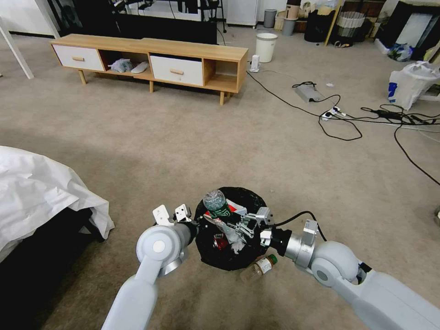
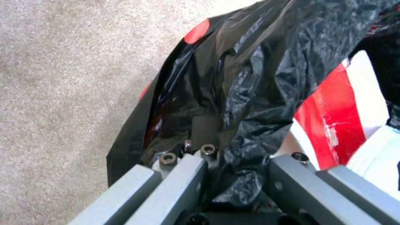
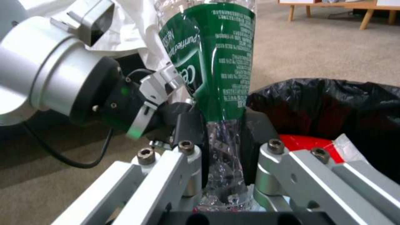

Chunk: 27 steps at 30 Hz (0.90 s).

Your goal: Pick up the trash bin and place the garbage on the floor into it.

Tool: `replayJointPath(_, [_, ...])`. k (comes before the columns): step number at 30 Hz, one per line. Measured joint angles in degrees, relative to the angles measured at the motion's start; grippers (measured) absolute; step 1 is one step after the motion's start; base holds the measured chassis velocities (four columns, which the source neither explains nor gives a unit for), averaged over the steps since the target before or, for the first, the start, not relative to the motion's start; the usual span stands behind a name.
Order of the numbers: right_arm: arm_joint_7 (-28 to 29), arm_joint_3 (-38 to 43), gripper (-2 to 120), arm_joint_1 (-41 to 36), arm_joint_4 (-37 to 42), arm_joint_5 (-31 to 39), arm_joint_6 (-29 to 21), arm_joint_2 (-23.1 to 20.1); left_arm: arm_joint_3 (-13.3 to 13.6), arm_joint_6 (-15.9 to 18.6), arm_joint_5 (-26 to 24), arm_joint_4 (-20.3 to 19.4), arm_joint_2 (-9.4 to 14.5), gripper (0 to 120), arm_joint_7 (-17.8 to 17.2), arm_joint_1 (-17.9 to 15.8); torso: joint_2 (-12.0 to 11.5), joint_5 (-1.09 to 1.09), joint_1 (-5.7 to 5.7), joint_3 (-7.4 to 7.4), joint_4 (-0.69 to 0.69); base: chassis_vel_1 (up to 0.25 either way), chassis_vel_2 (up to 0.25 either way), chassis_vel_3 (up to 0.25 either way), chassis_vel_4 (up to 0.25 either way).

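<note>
Your right gripper [image 3: 223,150] has its black pads [image 3: 189,137] clenched on a crushed clear bottle with a green label [image 3: 217,62]. The bottle's long axis runs straight out from between the pads, away from the wrist. In the head view the same bottle [image 1: 216,204] lies across the bin mouth, its base pointing up and toward the left rim. Behind the fingers, your right forearm [image 1: 321,256] reaches in from the right side, roughly level, with its wrist at the bin's right rim.

Your left gripper [image 2: 233,162] is closed on the crinkled black bag lining at the trash bin [image 2: 258,62] rim, with plastic bunched between the fingers. The left arm [image 1: 158,247] comes in from the left side, elbow raised.

The trash bin [image 1: 247,197] sits directly between the two wrists, above the carpeted floor [image 1: 183,146]. Inside it you can see red and white packaging [image 2: 337,112]. A second bottle with a green cap [image 1: 259,267] lies on the floor just beside the bin's near right edge, cap pointing right.
</note>
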Motion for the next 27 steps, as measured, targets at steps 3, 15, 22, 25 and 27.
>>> replayJointPath(3, [0.03,-0.25,13,0.09,-0.31,-0.10,0.00,0.22,-0.07,0.01,-0.43,-0.43,0.00,0,-0.07,0.28,0.00,0.00,0.00,0.00,0.00,0.000,0.000,0.000,0.000])
replayJointPath(15, [0.44,-1.71,13,0.25,-2.37,-1.61,0.14,1.52,-0.55,-0.08,-2.97,-2.70,-0.34,0,-0.87,1.24,0.00,0.01,0.00,0.00,0.00,0.000,0.000,0.000,0.000])
replayJointPath(22, [0.68,-2.57,13,0.58,-3.31,-2.09,0.18,2.03,-0.88,-0.16,-3.61,-3.81,-0.66,0,-1.04,2.09,0.00,0.00,0.00,0.00,0.00,0.000,0.000,0.000,0.000])
replayJointPath(25, [0.81,-2.61,13,0.58,-3.38,-2.19,0.18,2.09,-0.95,-0.18,-3.58,-3.99,-0.74,0,-1.04,2.25,0.00,0.00,0.00,0.00,0.00,0.000,0.000,0.000,0.000])
replayJointPath(27, [0.91,-2.61,13,0.58,-3.48,-2.24,0.19,2.14,-1.01,-0.20,-3.55,-4.06,-0.76,0,-1.04,2.26,0.00,0.00,0.00,0.00,0.00,0.000,0.000,0.000,0.000])
